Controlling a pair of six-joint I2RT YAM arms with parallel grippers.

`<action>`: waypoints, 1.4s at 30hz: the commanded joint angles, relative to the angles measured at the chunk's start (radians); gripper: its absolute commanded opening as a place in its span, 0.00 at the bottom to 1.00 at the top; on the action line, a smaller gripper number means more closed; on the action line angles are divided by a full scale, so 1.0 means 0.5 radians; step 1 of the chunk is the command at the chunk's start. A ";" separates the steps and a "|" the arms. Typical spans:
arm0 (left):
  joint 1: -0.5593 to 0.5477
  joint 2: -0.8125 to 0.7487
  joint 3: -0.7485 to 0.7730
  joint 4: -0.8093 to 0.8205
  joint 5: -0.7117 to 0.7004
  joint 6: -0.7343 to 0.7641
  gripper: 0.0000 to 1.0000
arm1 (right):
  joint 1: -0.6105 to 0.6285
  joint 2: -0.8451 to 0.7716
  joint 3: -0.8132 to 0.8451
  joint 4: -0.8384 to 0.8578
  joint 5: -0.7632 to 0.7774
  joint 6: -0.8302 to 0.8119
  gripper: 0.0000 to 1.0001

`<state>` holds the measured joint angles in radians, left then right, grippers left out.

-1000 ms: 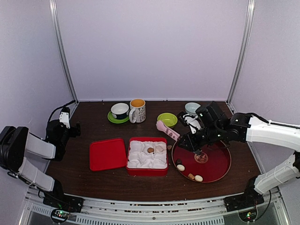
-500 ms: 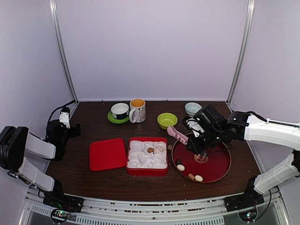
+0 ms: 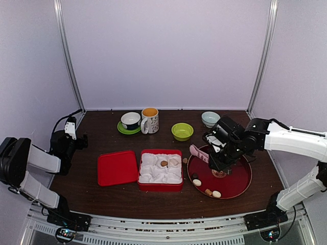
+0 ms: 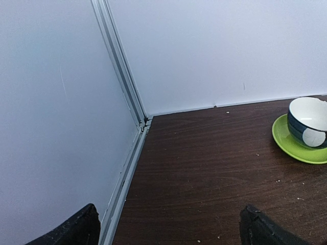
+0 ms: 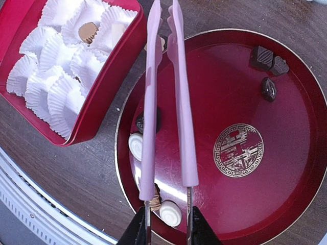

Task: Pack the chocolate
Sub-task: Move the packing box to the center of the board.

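My right gripper (image 3: 218,159) (image 5: 167,232) is shut on pink-handled tongs (image 5: 164,97) (image 3: 196,152) and holds them over the round red tray (image 5: 286,168) (image 3: 246,185). The chocolate lies in the tray: white rounds (image 5: 136,146), (image 5: 170,213), a tan piece (image 5: 156,202) and dark pieces (image 5: 262,57), (image 5: 269,88). They show near the tray's front edge in the top view (image 3: 216,194). One tan chocolate (image 5: 88,32) (image 3: 164,163) sits in a paper cup of the open red box (image 3: 161,186). My left gripper (image 3: 71,137) (image 4: 171,230) is open and empty at the far left.
The red lid (image 3: 117,167) lies left of the box. At the back stand a cup on a green saucer (image 3: 131,121) (image 4: 306,125), a mug (image 3: 150,120), a green bowl (image 3: 182,130) and a pale bowl (image 3: 209,118). Walls and metal posts enclose the table.
My right gripper has swung the tongs right and toward the near side, from the tray's far-left rim to over the tray. The left arm has not moved.
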<state>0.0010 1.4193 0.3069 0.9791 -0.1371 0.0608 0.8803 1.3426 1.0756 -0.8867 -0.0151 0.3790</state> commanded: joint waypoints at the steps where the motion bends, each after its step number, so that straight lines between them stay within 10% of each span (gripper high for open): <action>1: 0.018 0.010 0.021 0.115 0.016 -0.010 0.98 | -0.002 0.064 0.081 -0.049 -0.066 0.111 0.25; 42: 0.018 0.011 0.022 0.113 0.014 -0.010 0.98 | 0.260 0.400 0.156 -0.055 -0.198 0.574 0.18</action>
<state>0.0010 1.4193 0.3069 0.9791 -0.1371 0.0608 0.9997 1.5845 1.1893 -0.8787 -0.1349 0.6292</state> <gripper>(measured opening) 0.978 0.186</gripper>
